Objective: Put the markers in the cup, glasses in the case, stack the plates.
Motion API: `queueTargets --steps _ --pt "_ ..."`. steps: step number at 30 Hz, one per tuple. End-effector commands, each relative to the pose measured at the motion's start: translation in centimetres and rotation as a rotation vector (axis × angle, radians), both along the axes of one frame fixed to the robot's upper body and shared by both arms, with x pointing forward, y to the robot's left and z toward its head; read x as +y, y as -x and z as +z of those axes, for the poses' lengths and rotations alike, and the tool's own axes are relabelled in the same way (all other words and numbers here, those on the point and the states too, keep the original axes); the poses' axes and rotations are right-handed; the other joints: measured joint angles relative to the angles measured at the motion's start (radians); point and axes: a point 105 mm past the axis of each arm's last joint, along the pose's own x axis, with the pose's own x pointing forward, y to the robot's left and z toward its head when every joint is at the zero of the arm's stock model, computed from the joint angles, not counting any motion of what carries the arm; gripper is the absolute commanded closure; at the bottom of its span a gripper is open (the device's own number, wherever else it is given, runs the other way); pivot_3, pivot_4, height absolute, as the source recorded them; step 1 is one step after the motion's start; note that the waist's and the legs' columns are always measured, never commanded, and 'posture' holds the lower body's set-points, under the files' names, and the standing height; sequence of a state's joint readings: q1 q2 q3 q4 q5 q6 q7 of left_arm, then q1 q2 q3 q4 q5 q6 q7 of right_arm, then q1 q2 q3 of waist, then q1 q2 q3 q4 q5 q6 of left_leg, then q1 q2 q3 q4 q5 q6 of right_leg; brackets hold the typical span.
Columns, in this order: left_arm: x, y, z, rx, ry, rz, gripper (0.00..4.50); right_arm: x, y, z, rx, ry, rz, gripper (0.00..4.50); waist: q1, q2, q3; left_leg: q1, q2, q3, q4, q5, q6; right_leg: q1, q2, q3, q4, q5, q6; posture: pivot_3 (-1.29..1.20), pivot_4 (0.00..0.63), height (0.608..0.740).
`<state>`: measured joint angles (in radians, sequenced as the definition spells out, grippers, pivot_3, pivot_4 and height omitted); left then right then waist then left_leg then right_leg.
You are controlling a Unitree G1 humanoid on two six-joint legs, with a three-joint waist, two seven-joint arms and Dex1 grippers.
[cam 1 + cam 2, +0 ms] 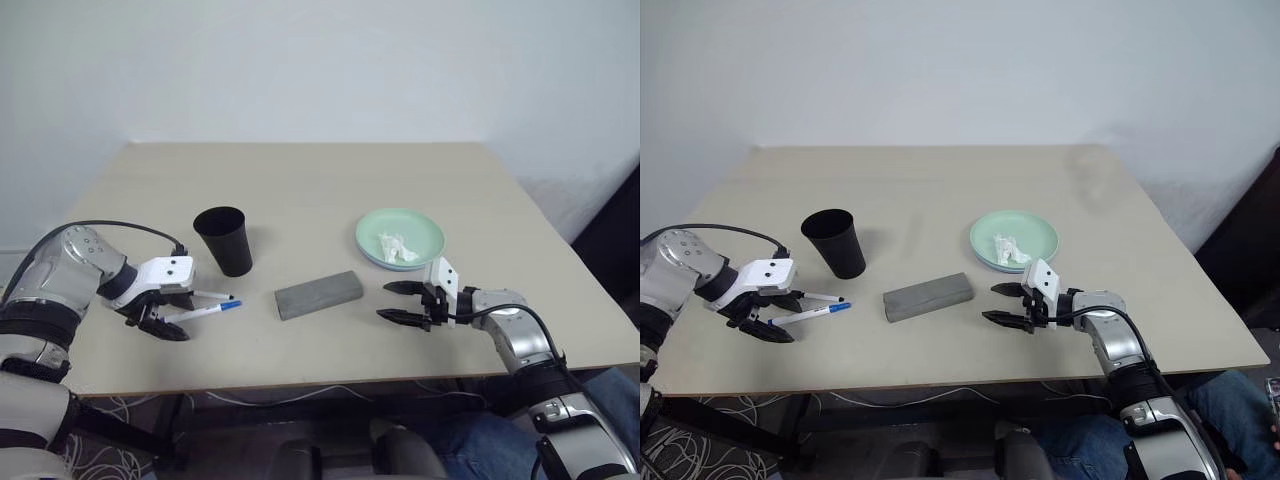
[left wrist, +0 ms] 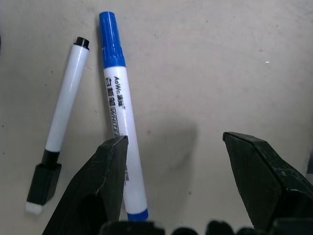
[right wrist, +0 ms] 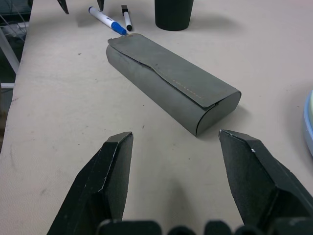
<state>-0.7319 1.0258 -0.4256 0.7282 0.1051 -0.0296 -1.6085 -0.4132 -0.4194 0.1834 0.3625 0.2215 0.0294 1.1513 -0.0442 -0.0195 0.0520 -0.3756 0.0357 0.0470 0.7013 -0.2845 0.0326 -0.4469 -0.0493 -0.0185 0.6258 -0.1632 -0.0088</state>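
Two markers lie side by side on the table in front of the cup: one with a blue cap (image 2: 116, 100) and one with a dark tip (image 2: 66, 112). My left gripper (image 1: 168, 318) hangs open just above them, holding nothing, with one finger over the blue marker's barrel. The black cup (image 1: 224, 240) stands upright behind them. The grey case (image 1: 318, 294) lies shut mid-table. My right gripper (image 1: 405, 303) is open and empty, level, pointing at the case's right end. The mint green plate (image 1: 420, 228) rests on the light blue plate (image 1: 378, 262). The glasses are out of view.
A crumpled white tissue (image 1: 398, 248) lies on the green plate. The table's front edge (image 1: 330, 378) runs close below both grippers. Bare tabletop stretches behind the cup and plates to the wall.
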Motion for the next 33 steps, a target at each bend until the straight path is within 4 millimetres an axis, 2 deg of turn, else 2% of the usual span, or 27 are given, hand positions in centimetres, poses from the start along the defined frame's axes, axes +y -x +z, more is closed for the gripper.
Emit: queueTargets --steps 1,21,24,32,33 --pt "-0.4 -0.9 1.2 -0.041 -0.01 -0.027 1.16 0.1 -0.4 1.2 -0.049 -0.008 0.006 1.45 0.0 0.0 0.0 0.0 0.0 0.0 0.0 0.0 0.0 0.0 0.0 0.0 0.0 0.0 0.0 0.0 0.0 0.721" --pt "-1.0 -1.9 -1.7 0.002 -0.064 -0.033 1.16 0.0 -0.3 1.0 -0.047 -0.011 -0.011 1.45 0.0 0.0 0.0 0.001 0.0 0.0 0.0 0.0 0.0 0.001 0.0 0.0 0.001 0.0 0.001 0.0 0.0 0.721" --pt "-1.0 -1.9 -2.0 0.002 -0.065 -0.035 1.72 -0.1 -0.2 1.0 -0.046 -0.011 -0.013 1.45 0.0 0.0 -0.001 0.001 0.0 0.0 0.001 0.0 0.0 0.001 0.0 0.0 0.002 0.0 0.0 0.0 0.0 0.721" --pt "-0.8 -1.5 -2.0 0.006 -0.053 -0.037 4.37 0.0 -0.3 1.1 -0.049 -0.009 -0.01 1.45 -0.001 0.001 -0.001 0.001 0.0 0.001 0.001 0.0 0.001 0.0 0.0 0.001 0.001 0.0 0.001 0.0 0.0 0.721" --pt "-0.7 -1.4 -1.9 0.007 -0.047 -0.041 4.42 0.0 -0.3 1.1 -0.05 -0.009 -0.009 1.45 -0.001 0.001 -0.001 0.001 0.0 0.001 0.001 0.0 0.001 0.0 0.0 0.001 0.001 0.0 0.001 0.0 0.0 0.721"
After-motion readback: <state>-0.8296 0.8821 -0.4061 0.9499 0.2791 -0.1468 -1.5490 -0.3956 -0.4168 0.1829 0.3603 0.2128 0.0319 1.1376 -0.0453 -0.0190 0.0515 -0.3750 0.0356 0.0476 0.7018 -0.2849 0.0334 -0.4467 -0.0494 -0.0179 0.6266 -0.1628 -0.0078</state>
